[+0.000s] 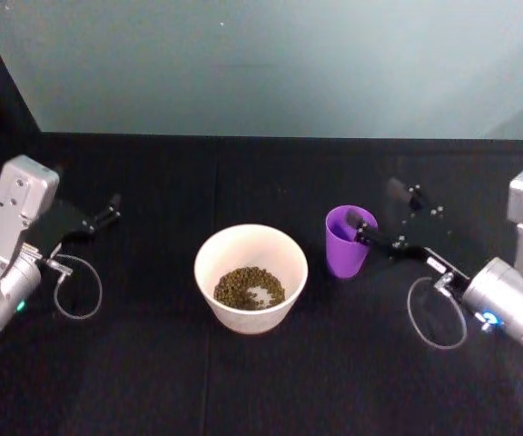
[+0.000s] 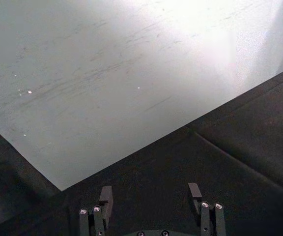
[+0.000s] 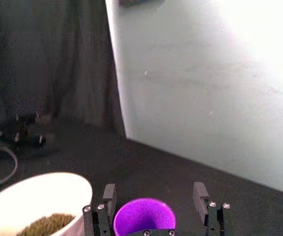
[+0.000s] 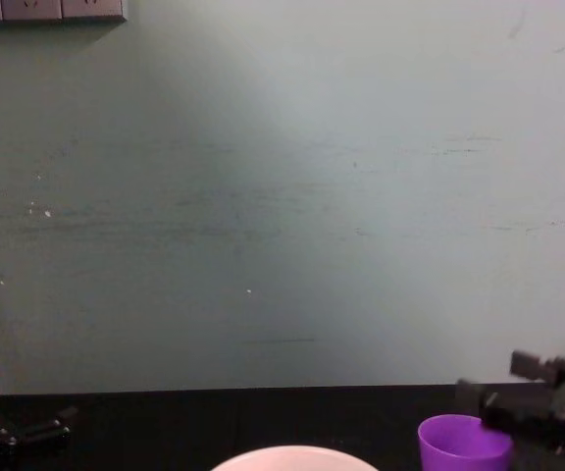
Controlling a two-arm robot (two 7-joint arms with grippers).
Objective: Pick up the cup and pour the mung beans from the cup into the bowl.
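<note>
Presently, the cup [image 1: 347, 242] stands upright on the black table [image 1: 243, 381], just beside the bowl [image 1: 251, 277] at the bowl's 2 o'clock in the head view, a narrow gap between them. The bowl sits near the table's centre and holds mung beans [image 1: 249, 288] across its bottom. The cup's inside, as far as the right wrist view shows it, is plain purple.

The right gripper [image 1: 378, 218] is at the cup, reaching in from the cup's 3 o'clock. Its jaws are spread wide, one finger [image 3: 109, 197] on either side of the cup's rim; whether either finger touches the wall cannot be told. The cup rests on the table, not lifted.

The left gripper [image 1: 107, 213] hangs over bare cloth at the bowl's 10 o'clock, well apart from it. Its jaws stand wide open, holding nothing.
</note>
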